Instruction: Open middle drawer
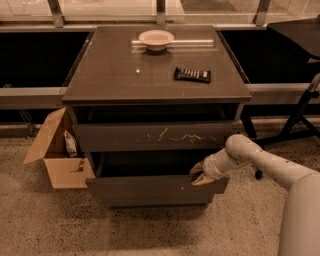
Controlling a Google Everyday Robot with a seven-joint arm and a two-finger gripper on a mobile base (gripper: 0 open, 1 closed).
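Middle drawer (150, 190), pulled partly out beneath the scratched top drawer (125, 136) of the desk (110, 70); claw (196, 175) at its upper right edge, clenched or released I cannot tell.

An office or lab workroom is suggested rather than a home. A grey drawer cabinet (125, 75) is set on a speckled hard floor (50, 225) before a low band of metal-framed glazing (100, 7). An open cardboard box (55, 165) (a packet (70, 144) inside) is left beside it. The gripper (198, 175) is seen at the top edge of the pulled-out middle drawer (150, 190).
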